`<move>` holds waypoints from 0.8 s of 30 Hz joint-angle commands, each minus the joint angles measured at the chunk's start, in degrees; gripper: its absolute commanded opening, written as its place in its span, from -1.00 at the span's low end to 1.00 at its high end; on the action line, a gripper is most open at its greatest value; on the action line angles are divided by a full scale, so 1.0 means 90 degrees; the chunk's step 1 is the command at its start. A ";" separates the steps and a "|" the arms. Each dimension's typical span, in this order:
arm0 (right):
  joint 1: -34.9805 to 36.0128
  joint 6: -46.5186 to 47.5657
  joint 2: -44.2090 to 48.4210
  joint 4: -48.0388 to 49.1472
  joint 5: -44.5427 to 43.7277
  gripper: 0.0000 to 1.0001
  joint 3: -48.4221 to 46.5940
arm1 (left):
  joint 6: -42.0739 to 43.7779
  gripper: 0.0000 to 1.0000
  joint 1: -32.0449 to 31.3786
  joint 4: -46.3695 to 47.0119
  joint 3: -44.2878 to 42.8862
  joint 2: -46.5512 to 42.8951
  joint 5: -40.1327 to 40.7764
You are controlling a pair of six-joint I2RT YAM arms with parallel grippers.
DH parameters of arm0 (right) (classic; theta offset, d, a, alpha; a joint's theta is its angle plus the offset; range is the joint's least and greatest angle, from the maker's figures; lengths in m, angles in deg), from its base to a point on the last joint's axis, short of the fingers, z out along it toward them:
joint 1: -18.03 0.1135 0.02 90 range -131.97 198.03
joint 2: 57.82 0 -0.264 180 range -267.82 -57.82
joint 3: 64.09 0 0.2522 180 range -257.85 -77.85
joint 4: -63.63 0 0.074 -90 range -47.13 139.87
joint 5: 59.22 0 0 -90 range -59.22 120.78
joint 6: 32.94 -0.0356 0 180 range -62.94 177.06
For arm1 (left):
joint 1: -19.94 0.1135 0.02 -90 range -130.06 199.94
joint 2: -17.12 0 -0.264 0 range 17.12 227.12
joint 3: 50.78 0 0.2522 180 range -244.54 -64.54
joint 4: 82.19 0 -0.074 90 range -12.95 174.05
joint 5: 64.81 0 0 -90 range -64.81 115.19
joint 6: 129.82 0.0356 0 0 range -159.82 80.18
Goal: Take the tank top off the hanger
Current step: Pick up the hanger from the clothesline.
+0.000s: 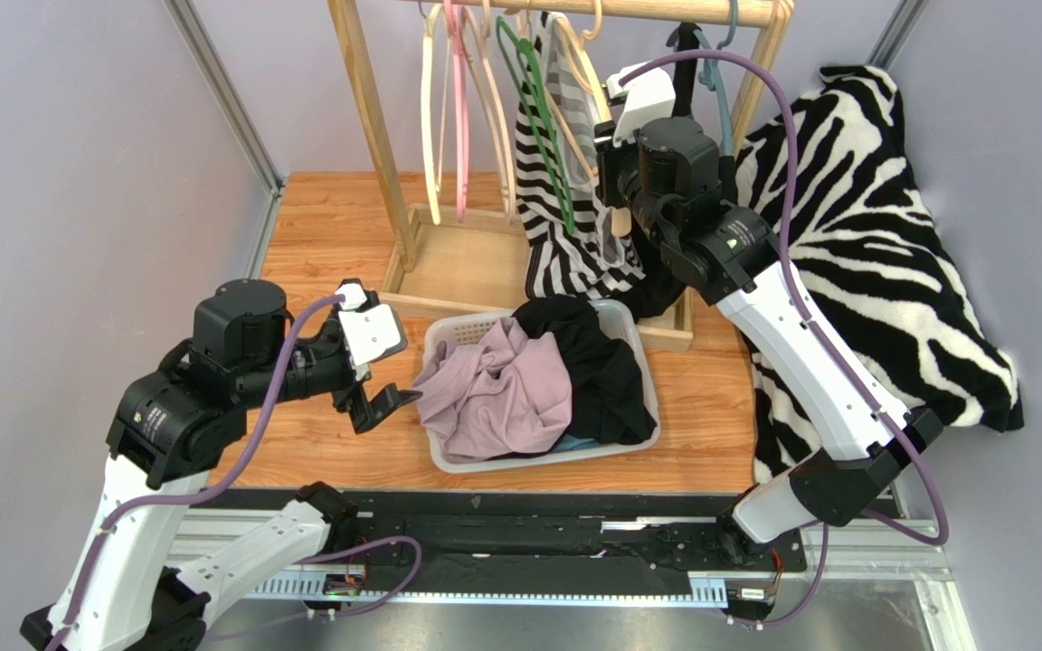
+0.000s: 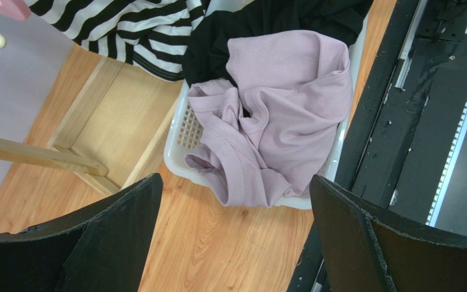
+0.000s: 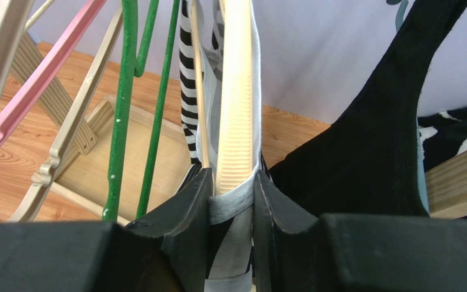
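A black-and-white striped tank top point(image 1: 557, 217) hangs on a cream hanger point(image 1: 576, 82) on the wooden rail. In the right wrist view its grey-white strap point(image 3: 233, 204) lies over the ribbed cream hanger arm point(image 3: 236, 109). My right gripper point(image 3: 231, 194) is shut on that strap and the hanger arm; it also shows in the top view point(image 1: 618, 183) at the tank top's right shoulder. My left gripper point(image 1: 384, 393) is open and empty, high over the table left of the basket; it also shows in the left wrist view point(image 2: 236, 201).
A white basket point(image 1: 629, 346) holds a mauve garment point(image 1: 499, 387) and a black one point(image 1: 595, 353). Green point(image 3: 123, 109), pink point(image 3: 41, 79) and cream hangers point(image 3: 65, 146) hang left of the tank top. A black garment point(image 3: 370, 140) hangs right. A zebra-print cloth point(image 1: 894, 258) lies at right.
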 commanded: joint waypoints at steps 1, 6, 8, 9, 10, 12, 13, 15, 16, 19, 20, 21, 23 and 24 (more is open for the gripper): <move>0.0058 -0.0022 -0.0142 -0.0318 0.0183 -0.45 -0.0285 | 0.0009 0.98 0.0039 0.0031 0.0048 -0.0098 -0.0058; 0.0058 0.0027 -0.0318 -0.0397 0.0213 -1.00 -0.0879 | 0.0009 0.98 0.0039 0.0022 0.0028 -0.0088 -0.0048; 0.0058 0.0037 -0.0347 -0.0232 0.0027 -1.00 -0.1047 | -0.0010 0.98 0.0048 0.0031 0.0009 -0.0078 -0.0009; 0.0058 0.0066 -0.0328 -0.0124 -0.0060 -1.00 -0.1163 | -0.0010 0.98 0.0048 0.0031 0.0009 -0.0078 -0.0009; 0.0048 0.0066 -0.0250 -0.0007 -0.0119 -1.00 -0.1194 | -0.0020 0.98 0.0048 0.0031 0.0009 -0.0098 0.0011; 0.0048 0.0096 -0.0152 0.0344 -0.0236 -1.00 -0.1262 | -0.0020 0.98 0.0058 0.0051 0.0018 -0.0107 0.0040; 0.0048 0.0105 -0.0055 0.0433 -0.0295 -1.00 -0.1349 | -0.0030 0.98 0.0068 0.0070 0.0028 -0.0117 0.0069; 0.0048 0.0086 0.0082 0.0725 -0.0412 -1.00 -0.1340 | -0.0020 0.98 0.0078 0.0071 0.0038 -0.0146 0.0108; 0.0048 0.0067 0.0170 0.0823 -0.0442 -1.00 -0.1234 | -0.0020 0.98 0.0078 0.0090 0.0048 -0.0147 0.0118; 0.0048 0.0027 0.0570 0.1146 -0.0510 -1.00 -0.0960 | -0.0001 0.98 0.0088 0.0100 0.0087 -0.0176 0.0138; 0.0058 0.0027 0.0764 0.1233 -0.0530 -1.00 -0.0737 | -0.0001 0.98 0.0078 0.0109 0.0096 -0.0176 0.0138; 0.0048 0.0037 0.0843 0.1254 -0.0539 -1.00 -0.0629 | 0.0009 0.98 0.0087 0.0129 0.0116 -0.0205 0.0148; 0.0058 0.0076 0.0980 0.1166 -0.0627 -1.00 -0.0366 | -0.0001 0.98 0.0088 0.0129 0.0136 -0.0205 0.0157; 0.0058 0.0124 0.1165 0.1156 -0.0714 -1.00 -0.0238 | 0.0009 0.98 0.0088 0.0119 0.0136 -0.0215 0.0167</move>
